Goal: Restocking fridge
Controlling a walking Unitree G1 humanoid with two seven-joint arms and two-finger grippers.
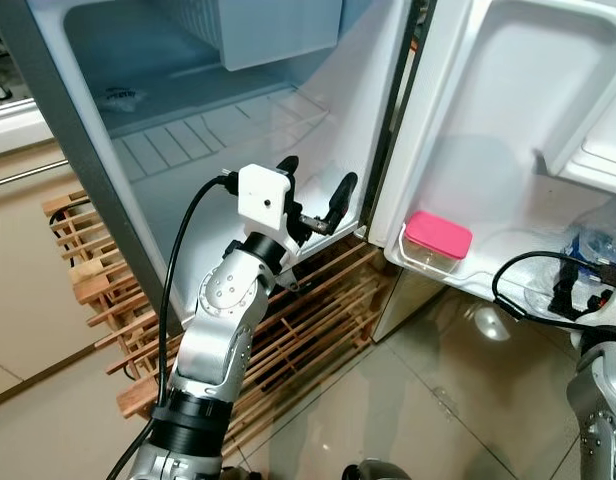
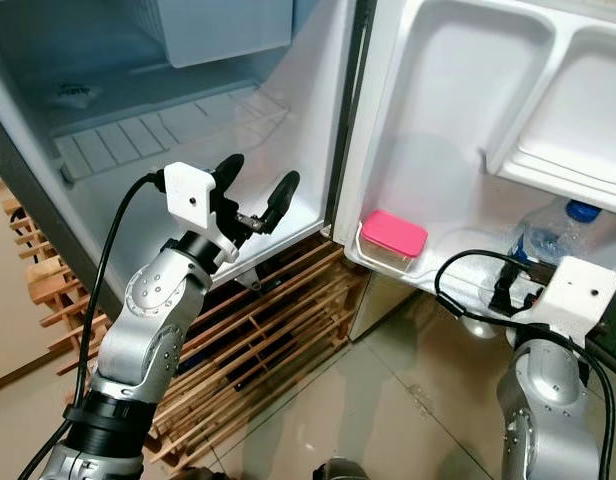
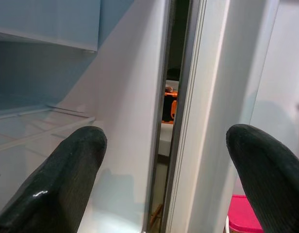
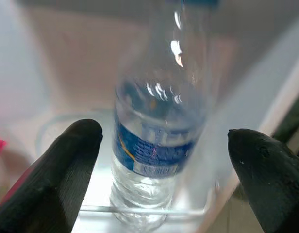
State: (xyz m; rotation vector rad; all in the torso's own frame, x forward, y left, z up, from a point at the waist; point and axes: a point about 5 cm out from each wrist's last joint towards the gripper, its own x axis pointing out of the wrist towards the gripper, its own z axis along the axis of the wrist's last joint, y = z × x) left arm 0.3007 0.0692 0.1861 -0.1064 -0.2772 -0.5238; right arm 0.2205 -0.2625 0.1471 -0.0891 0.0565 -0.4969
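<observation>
The fridge stands open, with its bare white compartment (image 1: 188, 130) on the left and its door (image 2: 458, 120) swung out to the right. My left gripper (image 1: 315, 195) is open and raised at the compartment's lower front edge, near the hinge gap (image 3: 171, 111). A clear water bottle (image 4: 157, 141) with a blue label and blue cap stands upright in the door's bottom shelf (image 2: 468, 290). My right gripper (image 4: 159, 165) is open just in front of the bottle, one finger (image 4: 52, 174) on each side, apart from it. A clear box with a pink lid (image 2: 393, 236) sits further left on the same shelf.
A wooden slatted rack (image 1: 308, 320) lies on the floor under the fridge front. A beige cabinet and counter (image 1: 18, 180) stand at the left. Glossy tiled floor (image 1: 428, 400) lies below the door. A freezer box (image 1: 278, 30) hangs at the compartment's top.
</observation>
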